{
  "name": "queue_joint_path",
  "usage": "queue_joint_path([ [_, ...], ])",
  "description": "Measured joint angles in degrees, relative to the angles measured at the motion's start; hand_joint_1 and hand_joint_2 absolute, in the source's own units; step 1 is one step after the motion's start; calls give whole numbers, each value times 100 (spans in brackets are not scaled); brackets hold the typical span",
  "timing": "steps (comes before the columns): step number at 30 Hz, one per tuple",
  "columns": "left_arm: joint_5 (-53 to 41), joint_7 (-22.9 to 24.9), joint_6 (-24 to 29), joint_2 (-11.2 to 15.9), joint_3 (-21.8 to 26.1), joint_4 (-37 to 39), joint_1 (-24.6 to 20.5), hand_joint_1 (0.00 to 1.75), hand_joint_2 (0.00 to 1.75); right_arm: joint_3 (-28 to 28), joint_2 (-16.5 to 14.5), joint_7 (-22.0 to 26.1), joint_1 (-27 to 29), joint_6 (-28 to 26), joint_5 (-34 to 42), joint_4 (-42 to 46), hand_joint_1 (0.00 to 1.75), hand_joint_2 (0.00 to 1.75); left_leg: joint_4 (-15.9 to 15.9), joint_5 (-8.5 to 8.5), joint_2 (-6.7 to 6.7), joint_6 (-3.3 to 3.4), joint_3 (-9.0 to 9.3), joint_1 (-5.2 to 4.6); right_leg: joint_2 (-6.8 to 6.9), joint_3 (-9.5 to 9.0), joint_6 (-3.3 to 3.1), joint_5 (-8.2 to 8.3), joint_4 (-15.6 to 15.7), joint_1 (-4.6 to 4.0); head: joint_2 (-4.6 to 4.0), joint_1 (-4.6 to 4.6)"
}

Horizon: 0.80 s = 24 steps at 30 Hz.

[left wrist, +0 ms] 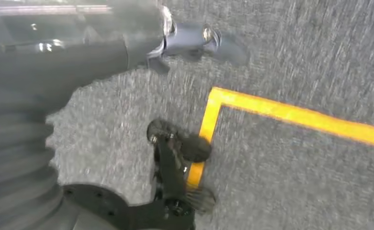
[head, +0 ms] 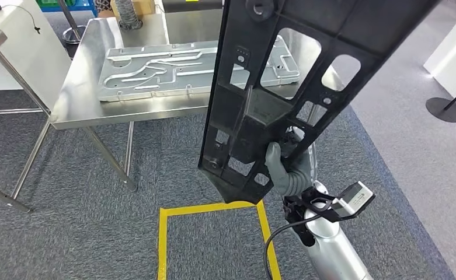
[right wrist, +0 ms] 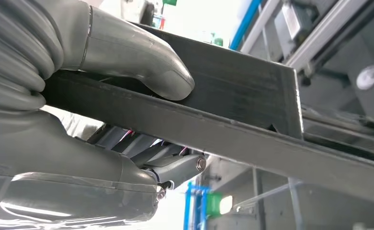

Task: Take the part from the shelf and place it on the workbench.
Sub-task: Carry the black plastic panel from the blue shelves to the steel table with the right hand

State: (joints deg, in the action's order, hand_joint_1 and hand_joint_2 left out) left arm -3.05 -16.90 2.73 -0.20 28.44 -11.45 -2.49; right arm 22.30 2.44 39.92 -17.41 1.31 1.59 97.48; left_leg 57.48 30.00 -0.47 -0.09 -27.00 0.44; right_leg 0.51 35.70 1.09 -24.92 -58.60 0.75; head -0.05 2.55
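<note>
Part (head: 284, 87), a long black plastic frame with cut-outs, is clamped in my right hand (head: 284, 166) near its lower end, thumb (right wrist: 141, 52) on one face and fingers (right wrist: 175, 165) curled beneath. It slants up toward one o'clock, above the carpet. At eleven o'clock stands the steel tabletop (head: 91, 70), bearing a grey metal plate (head: 173, 70). My left hand (left wrist: 189, 40) is blurred; I cannot tell its state. Yellow floor tape (head: 213, 209) lies below.
</note>
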Motion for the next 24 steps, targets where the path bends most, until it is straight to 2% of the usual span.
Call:
queue_joint_path([
  [2,-1,-3,0,1,3,-1,-12,0,175,-9,-6,-2,-17,-5,2,1,175,175,105,1,14,-77,39,10,-30,-116,-103,-18,35,3,0,-1],
  [3,-1,-4,-2,0,3,-1,-21,0,175,-11,-10,1,-29,-5,2,2,175,175,278,14,18,-100,-33,16,-38,-176,-145,-40,45,5,0,0],
  [4,-1,-3,-3,-2,4,-1,-31,0,175,-13,-14,2,-36,-5,3,2,175,175,546,73,20,-116,-179,24,-42,-233,-177,-67,53,5,1,1],
  [5,-1,-3,-4,-4,4,-1,-37,0,175,-14,-14,3,-38,-5,3,2,175,175,902,181,21,-127,-399,28,-43,-274,-202,-107,57,-2,0,1],
  [7,-1,-2,-4,-5,4,-1,-32,0,175,-14,-15,2,-25,-4,3,1,175,175,1556,496,21,-143,-915,30,-55,-351,-227,-198,57,-21,0,1],
  [8,0,-2,-3,-4,4,-1,-19,0,175,-14,-15,2,-17,-4,3,-1,175,175,1691,603,21,-137,-1103,28,-66,-405,-232,-250,57,-31,-1,1],
  [9,1,0,-2,-4,5,-1,-6,0,175,-14,-15,2,-12,-3,4,-1,175,175,1639,605,21,-119,-1202,25,-75,-470,-232,-306,57,-42,-1,1],
  [10,4,2,-1,-4,7,-1,4,0,175,-14,-15,2,-11,2,8,-2,175,175,1411,474,21,-84,-1215,17,-81,-547,-230,-366,57,-53,-1,1],
  [11,13,4,2,-3,12,-1,12,0,175,-14,-16,2,-15,13,15,-2,175,175,1050,194,22,-31,-1167,1,-82,-622,-226,-430,61,-62,-1,1],
  [12,26,7,5,2,21,-1,22,0,175,-13,-21,2,-25,28,24,-9,175,175,695,-160,16,21,-1110,-25,-81,-697,-215,-492,60,-73,-1,0],
  [13,40,9,9,6,31,-1,30,0,175,-12,-31,3,-37,48,32,-19,175,175,414,-429,12,56,-1057,-51,-91,-753,-194,-548,65,-78,-1,0],
  [14,53,9,14,10,40,-1,37,0,175,-10,-44,1,-49,66,36,-30,175,175,239,-623,9,82,-1014,-77,-101,-794,-165,-596,84,-77,-1,0],
  [15,63,9,16,14,46,-1,41,0,175,-9,-58,-1,-60,78,37,-44,175,175,167,-686,3,94,-991,-92,-113,-828,-127,-602,72,-76,0,0],
  [17,73,1,17,9,52,-1,35,0,175,-7,-79,-4,-84,87,34,-52,175,175,68,-657,-1,131,-855,-80,-120,-833,-45,-544,-36,-71,1,1],
  [18,75,-7,16,4,55,-1,32,0,175,-7,-85,-1,-100,86,32,-54,175,175,9,-642,-5,159,-766,-62,-115,-770,-9,-484,-213,-71,0,0],
  [20,69,-24,15,-5,65,-1,28,0,175,-10,-89,3,-127,85,25,-51,175,175,-67,-580,-7,195,-587,-35,-106,-416,44,-508,-769,-56,1,-1],
  [22,57,-37,10,-5,79,-1,28,0,175,-13,-89,3,-120,84,18,-48,175,175,-84,-473,-10,211,-463,-31,-102,96,88,-791,-1347,-29,0,-1],
  [23,49,-40,7,-5,85,-1,34,0,175,-15,-87,2,-109,81,15,-48,175,175,-84,-409,-14,209,-397,-29,-99,301,110,-957,-1483,-12,0,-1],
  [24,42,-43,2,-6,87,-1,40,0,175,-20,-86,2,-101,79,14,-48,175,175,-84,-340,-19,203,-318,-26,-94,435,133,-1052,-1473,2,0,-1],
])
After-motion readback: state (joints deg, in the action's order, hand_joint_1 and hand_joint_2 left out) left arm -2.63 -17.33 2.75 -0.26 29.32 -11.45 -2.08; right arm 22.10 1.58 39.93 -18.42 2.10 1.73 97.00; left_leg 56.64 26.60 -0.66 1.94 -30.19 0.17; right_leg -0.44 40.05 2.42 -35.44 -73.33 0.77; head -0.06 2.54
